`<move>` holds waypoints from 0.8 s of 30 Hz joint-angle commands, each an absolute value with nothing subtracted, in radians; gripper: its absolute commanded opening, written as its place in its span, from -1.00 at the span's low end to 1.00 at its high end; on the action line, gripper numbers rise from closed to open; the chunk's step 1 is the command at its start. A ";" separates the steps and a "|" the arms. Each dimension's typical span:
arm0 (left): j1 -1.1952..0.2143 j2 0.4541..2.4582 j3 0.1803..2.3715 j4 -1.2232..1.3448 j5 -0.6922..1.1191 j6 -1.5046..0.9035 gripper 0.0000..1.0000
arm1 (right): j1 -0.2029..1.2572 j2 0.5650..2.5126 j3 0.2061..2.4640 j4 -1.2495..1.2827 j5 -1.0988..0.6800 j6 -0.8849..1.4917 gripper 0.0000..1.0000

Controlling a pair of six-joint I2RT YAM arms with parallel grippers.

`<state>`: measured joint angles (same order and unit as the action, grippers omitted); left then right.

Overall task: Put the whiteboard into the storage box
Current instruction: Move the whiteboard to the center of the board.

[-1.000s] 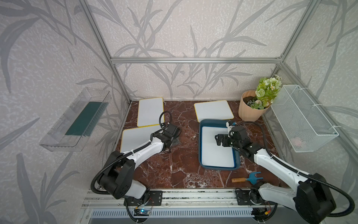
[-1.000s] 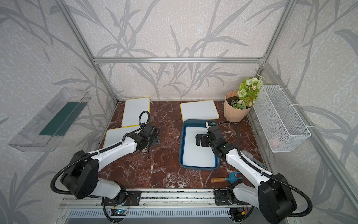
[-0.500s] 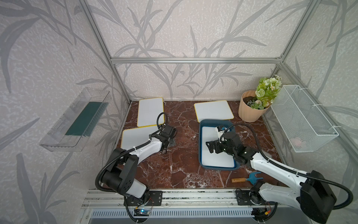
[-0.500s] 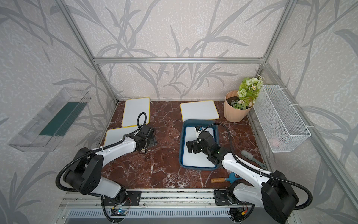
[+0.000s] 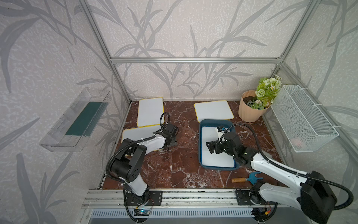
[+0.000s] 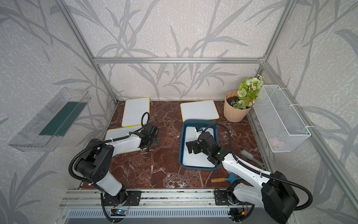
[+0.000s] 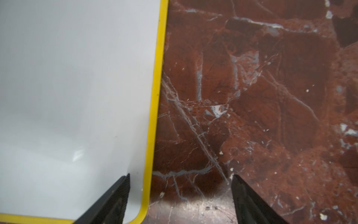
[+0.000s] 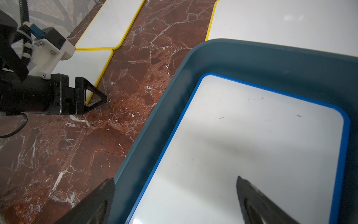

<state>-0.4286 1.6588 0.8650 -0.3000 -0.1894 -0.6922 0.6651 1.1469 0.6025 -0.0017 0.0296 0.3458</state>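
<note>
left gripper (image 5: 171, 144) sits low at 9 o'clock of the red-brown marble surface (image 5: 180, 161) in both top views, at the 3 o'clock edge of a yellow-rimmed white rectangular whiteboard (image 5: 133, 132) lying flat there. right gripper (image 5: 210, 148) hangs over the 9 o'clock wall of the dark teal rectangular plastic storage box (image 5: 213, 123), which stands at 3 o'clock; a blue-rimmed white rectangular whiteboard (image 5: 215, 157) lies flat inside it. a second yellow-rimmed whiteboard (image 5: 150, 111) lies at 11 o'clock, a third yellow-rimmed whiteboard (image 5: 213, 111) at 1 o'clock, just beside the box.

left wrist view: the left gripper (image 7: 180, 177) is spread, one finger above the yellow-rimmed whiteboard (image 7: 77, 87), its mate above bare marble, the yellow rim between them.

right wrist view: the right gripper (image 8: 174, 180) is spread wide, pinching nothing, one finger outside the storage box (image 8: 251, 58), one above the blue-rimmed whiteboard (image 8: 251, 145).
</note>
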 commanded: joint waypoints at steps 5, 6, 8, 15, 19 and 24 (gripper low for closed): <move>-0.473 1.707 0.844 -0.258 -0.034 -0.797 0.57 | 0.667 1.117 0.576 0.032 0.090 0.376 0.98; -0.489 1.712 0.848 -0.255 -0.035 -0.806 0.57 | 0.667 1.117 0.576 0.032 0.090 0.377 0.98; -0.521 1.728 0.865 -0.255 -0.035 -0.822 0.57 | 0.667 1.114 0.575 0.030 0.094 0.379 0.98; -0.642 1.797 0.943 -0.242 -0.027 -0.884 0.56 | 0.660 1.100 0.567 0.026 0.126 0.383 0.98; -0.679 1.820 0.988 -0.236 -0.009 -0.900 0.55 | 0.652 1.094 0.562 0.026 0.130 0.384 0.98; -0.687 1.782 1.020 -0.268 -0.011 -0.869 0.58 | 0.646 1.097 0.558 0.028 0.138 0.378 0.98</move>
<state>-0.6819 1.7817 1.0119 -0.1864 -0.0547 -0.8566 0.6518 1.1110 0.5690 0.0082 0.1154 0.3740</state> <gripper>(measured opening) 0.784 0.991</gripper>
